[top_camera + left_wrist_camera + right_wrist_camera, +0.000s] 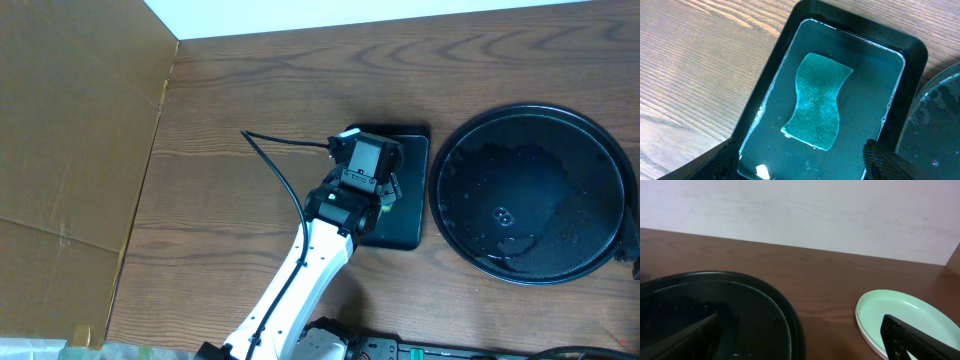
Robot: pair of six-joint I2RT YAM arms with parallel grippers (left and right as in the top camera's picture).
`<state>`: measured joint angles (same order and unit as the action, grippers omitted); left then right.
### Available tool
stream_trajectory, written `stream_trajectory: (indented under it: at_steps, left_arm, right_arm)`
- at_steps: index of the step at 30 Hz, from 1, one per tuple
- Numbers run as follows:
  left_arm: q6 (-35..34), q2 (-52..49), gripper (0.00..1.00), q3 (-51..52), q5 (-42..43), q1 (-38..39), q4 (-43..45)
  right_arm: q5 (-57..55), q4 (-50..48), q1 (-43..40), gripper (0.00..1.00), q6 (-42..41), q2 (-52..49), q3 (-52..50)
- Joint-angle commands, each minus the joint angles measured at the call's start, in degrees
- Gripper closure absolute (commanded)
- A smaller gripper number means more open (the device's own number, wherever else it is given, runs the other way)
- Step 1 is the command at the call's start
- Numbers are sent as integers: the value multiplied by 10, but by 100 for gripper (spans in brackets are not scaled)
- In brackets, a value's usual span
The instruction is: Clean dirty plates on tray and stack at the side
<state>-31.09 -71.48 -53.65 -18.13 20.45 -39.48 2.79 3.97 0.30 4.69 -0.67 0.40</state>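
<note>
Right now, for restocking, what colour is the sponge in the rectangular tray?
Teal; the sponge shows best in the left wrist view.

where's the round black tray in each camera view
Overhead: the round tray fills the right side, just right of the small rectangular tray.
Left wrist: only its curved edge shows at the right border, beside the small rectangular tray.
Right wrist: lower left, with the rim curving towards the centre.
Shared landmark: the wood table under it in all three views.
</note>
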Motion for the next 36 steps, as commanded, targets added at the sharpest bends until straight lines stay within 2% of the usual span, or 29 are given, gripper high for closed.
stream_trajectory:
  at_steps: [1,25,32,36]
  left_arm:
    - [5,-3,20,-4,-5,-3,-2]
    - [8,-3,20,-4,-7,-3,-17]
    - [29,-8,20,1,14,-2,-24]
    - [79,22,20,23,14,-3,-32]
  right_arm:
    - [-2,3,5,1,10,4,-1]
    - [-2,2,5,1,10,4,-1]
    - [-2,2,5,1,10,4,-1]
    - [-2,2,5,1,10,4,-1]
